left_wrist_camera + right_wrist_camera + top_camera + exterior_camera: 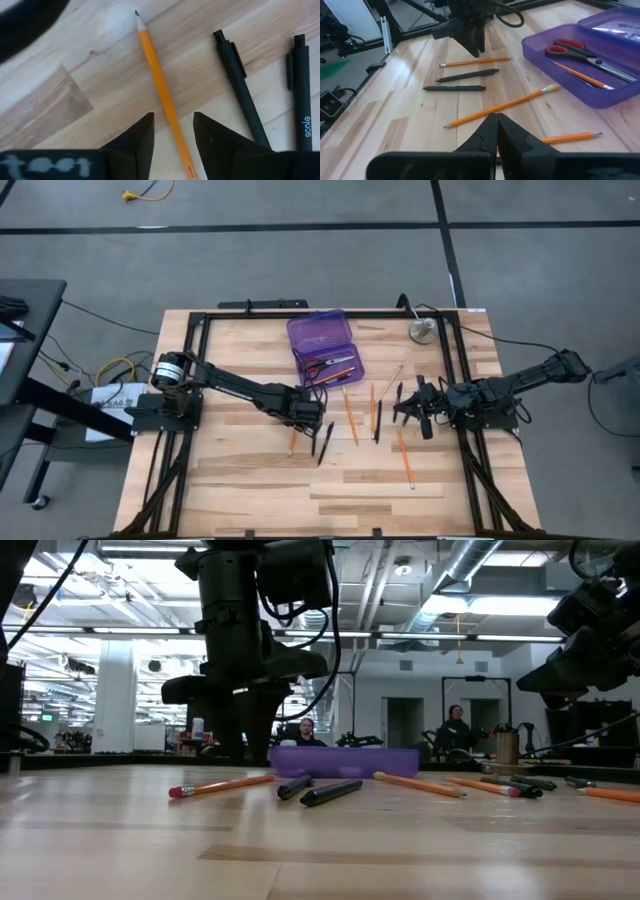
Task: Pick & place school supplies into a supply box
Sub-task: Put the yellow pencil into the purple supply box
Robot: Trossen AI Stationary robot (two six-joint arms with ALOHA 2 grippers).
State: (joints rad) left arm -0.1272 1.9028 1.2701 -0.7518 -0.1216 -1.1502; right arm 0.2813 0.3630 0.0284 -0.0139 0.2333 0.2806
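Observation:
The purple supply box (323, 345) lies open near the table's far edge, with red-handled scissors (575, 52) and an orange pencil inside. My left gripper (172, 122) is open and hangs over an orange pencil (162, 90), one finger on either side of its shaft without touching it. Two black pens (240, 85) lie just to that pencil's right. More orange pencils (350, 415) and a black pen (379, 420) lie flat at mid-table. My right gripper (496, 120) is shut and empty, waiting above the table's right part (405, 408).
A round grey metal disc (422, 330) sits by the far right corner. The black frame rails (455, 360) run along the table's sides. One pencil (403, 455) lies toward the near edge, with bare wood around it. People stand in the room behind the table.

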